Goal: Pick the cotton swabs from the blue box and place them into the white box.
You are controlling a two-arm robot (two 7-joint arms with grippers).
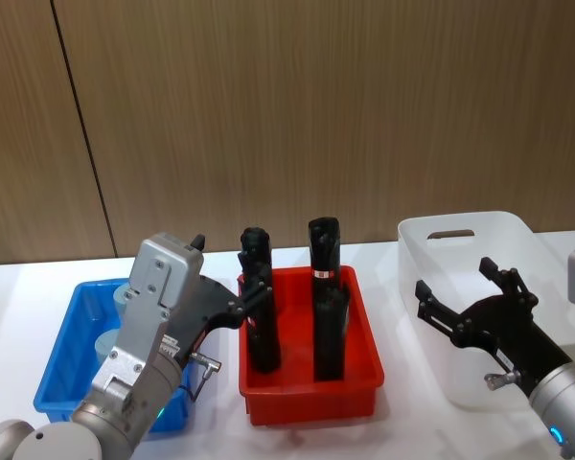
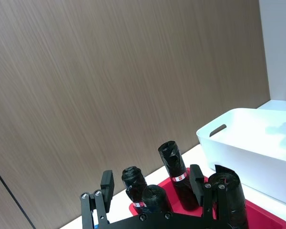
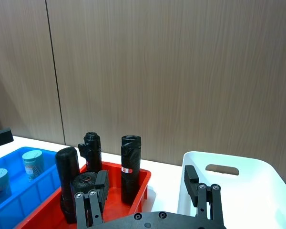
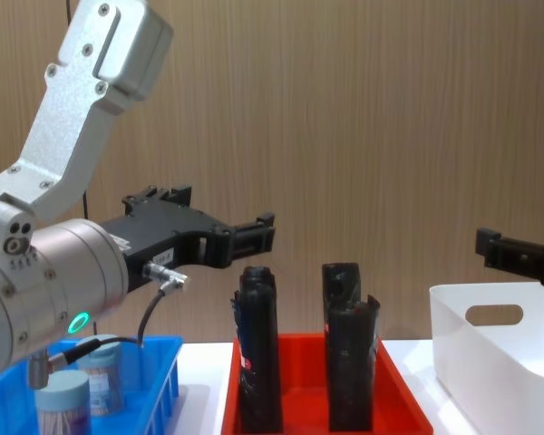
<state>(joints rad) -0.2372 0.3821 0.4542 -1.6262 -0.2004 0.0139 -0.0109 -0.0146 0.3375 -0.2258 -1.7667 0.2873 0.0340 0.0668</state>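
The blue box (image 1: 59, 347) sits at the table's left, and my left arm covers part of it. In it stand the cotton swabs (image 1: 125, 297), small clear tubs with pale blue lids (image 3: 32, 162) (image 4: 62, 399). My left gripper (image 1: 228, 273) hangs open and empty above the gap between the blue box and the red tray, pointing right (image 2: 151, 181) (image 4: 213, 210). The white box (image 1: 517, 230) stands at the right. Over its near left part my right gripper (image 1: 454, 278) hovers open, holding nothing (image 3: 146, 180).
A red tray (image 1: 307, 393) between the two boxes holds several tall black cylinders (image 1: 323, 287), which rise close to my left gripper's fingers. A wood-panelled wall runs behind the white table. Bare tabletop lies in front of the boxes.
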